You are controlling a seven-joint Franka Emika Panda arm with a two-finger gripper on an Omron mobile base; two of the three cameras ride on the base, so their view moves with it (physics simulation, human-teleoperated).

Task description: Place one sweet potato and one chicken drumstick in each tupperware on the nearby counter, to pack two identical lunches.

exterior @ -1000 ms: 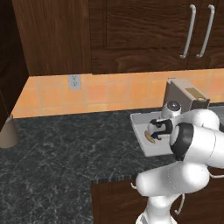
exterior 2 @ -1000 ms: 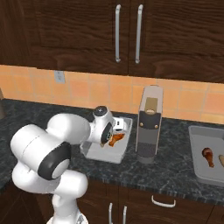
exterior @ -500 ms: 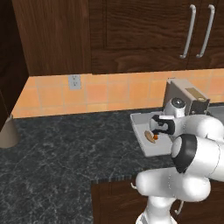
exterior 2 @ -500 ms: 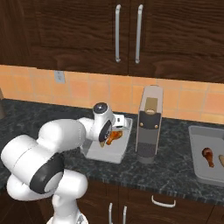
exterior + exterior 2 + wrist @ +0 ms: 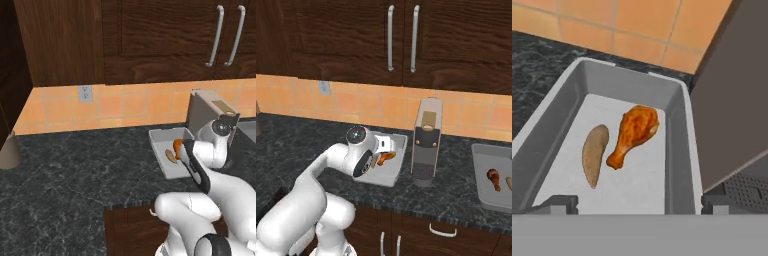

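2 items lie side by side in the tupperware (image 5: 679, 150): sweet potato (image 5: 594, 154), chicken drumstick (image 5: 633, 133), directly below the wide-open, empty gripper (image 5: 632, 204).

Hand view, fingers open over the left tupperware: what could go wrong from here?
1. The fingers are clear above the tupperware walls; a sloppy move down could snag a wall and drag it.
2. The tall grey appliance stands close beside the tupperware; a sideways swing of the arm may clip it.
3. The chicken drumstick and sweet potato lie loose, close together; any jolt could shift them.
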